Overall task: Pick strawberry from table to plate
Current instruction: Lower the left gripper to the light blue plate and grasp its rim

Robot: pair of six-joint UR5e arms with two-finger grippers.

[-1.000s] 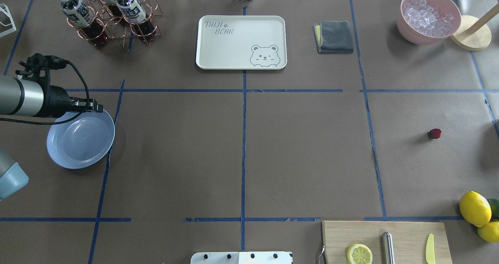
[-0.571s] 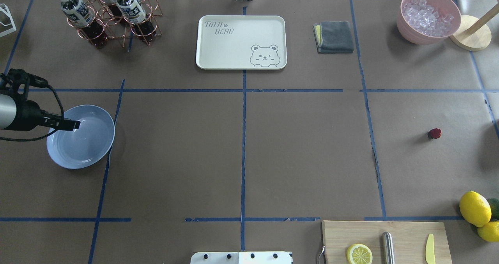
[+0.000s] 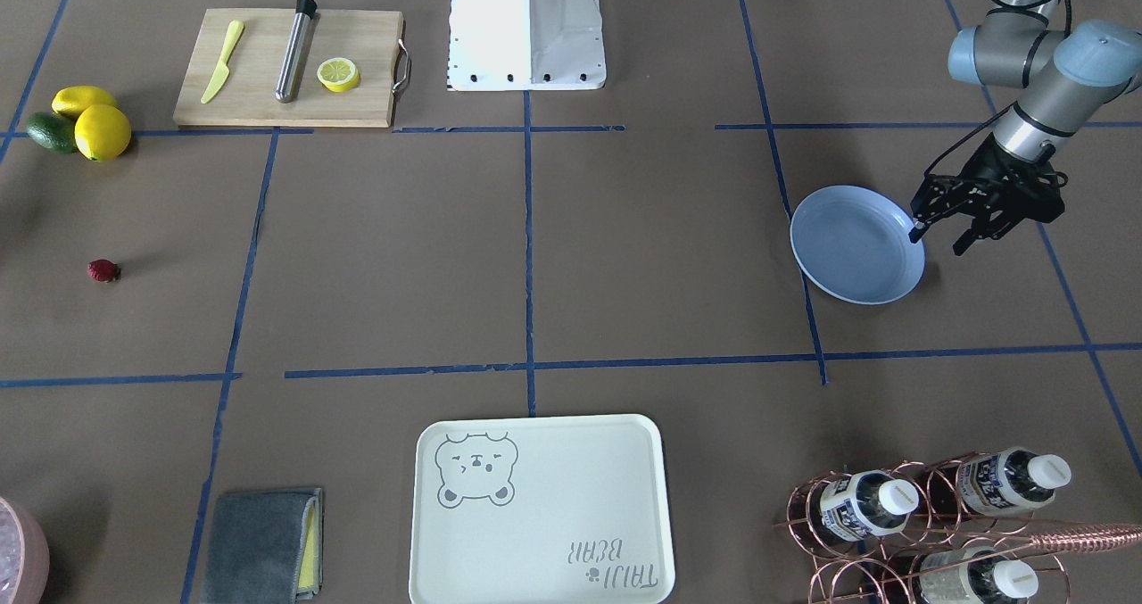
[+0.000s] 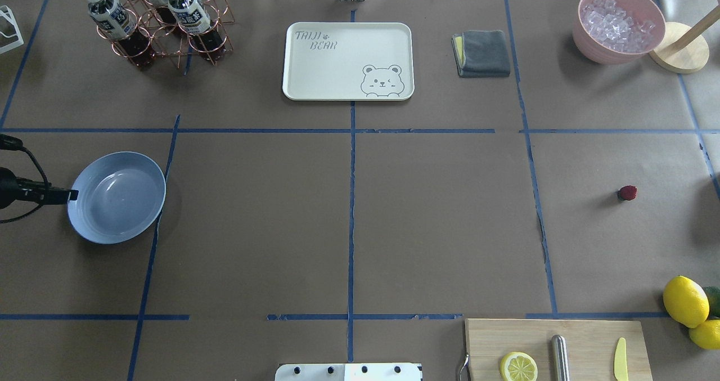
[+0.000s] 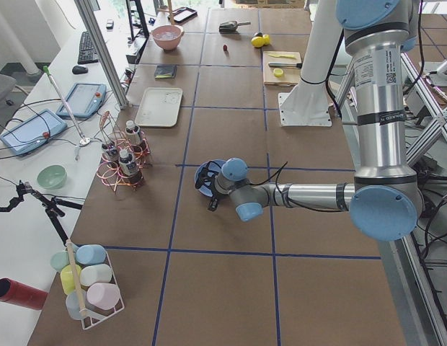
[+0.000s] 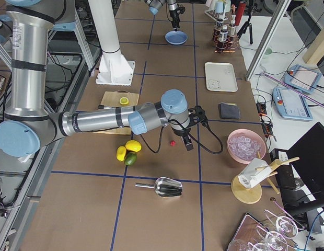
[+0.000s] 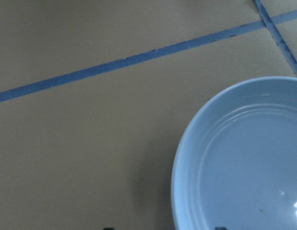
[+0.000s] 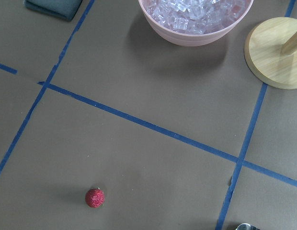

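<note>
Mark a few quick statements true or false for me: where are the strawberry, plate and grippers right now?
1. The strawberry lies on the table, far from the plate. True.
2. The plate holds a lemon half. False: the plate is empty; the lemon half is on the board.
3. The left gripper is open, at the plate's rim. True.
4. The right gripper holds the strawberry. False: the strawberry lies free on the table, with the right gripper apart from it.
5. The tray has nothing on it. True.
</note>
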